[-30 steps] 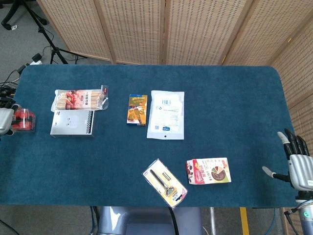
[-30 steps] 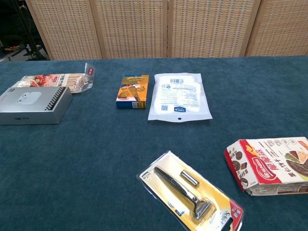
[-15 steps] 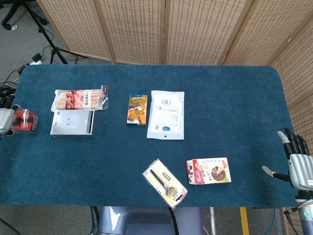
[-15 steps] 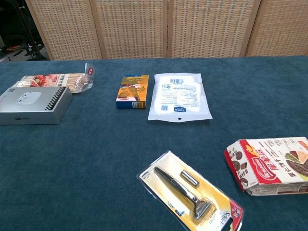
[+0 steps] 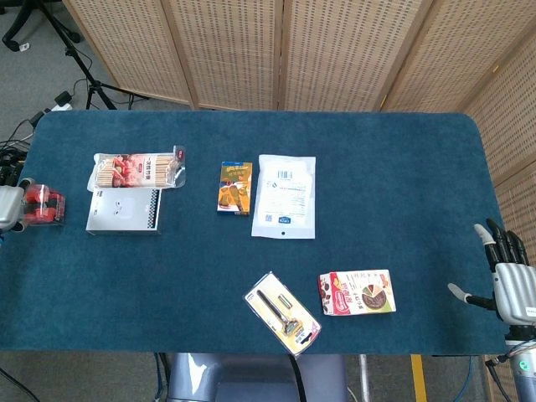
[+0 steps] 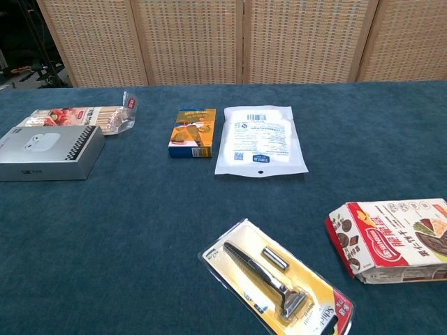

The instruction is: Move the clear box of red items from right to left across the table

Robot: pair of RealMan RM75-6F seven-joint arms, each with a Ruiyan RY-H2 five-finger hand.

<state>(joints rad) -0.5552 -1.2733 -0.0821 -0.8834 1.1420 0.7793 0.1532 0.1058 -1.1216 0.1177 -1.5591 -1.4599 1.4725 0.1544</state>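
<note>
Head view shows the clear box of red items point(image 5: 43, 206) at the table's point(image 5: 402, 167) far left edge, at nine o'clock. The left hand point(image 5: 8, 207) touches its left side; I cannot tell if it grips. The right hand point(image 5: 509, 280), far off at four o'clock, is spread and holds nothing.

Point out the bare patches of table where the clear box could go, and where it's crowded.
Bare: the right half beyond the white pouch, and the front-left below the grey box. Crowded: the left-centre row, bamboo stick pack to pouch. The clear box is at the left edge by the left hand.
</note>
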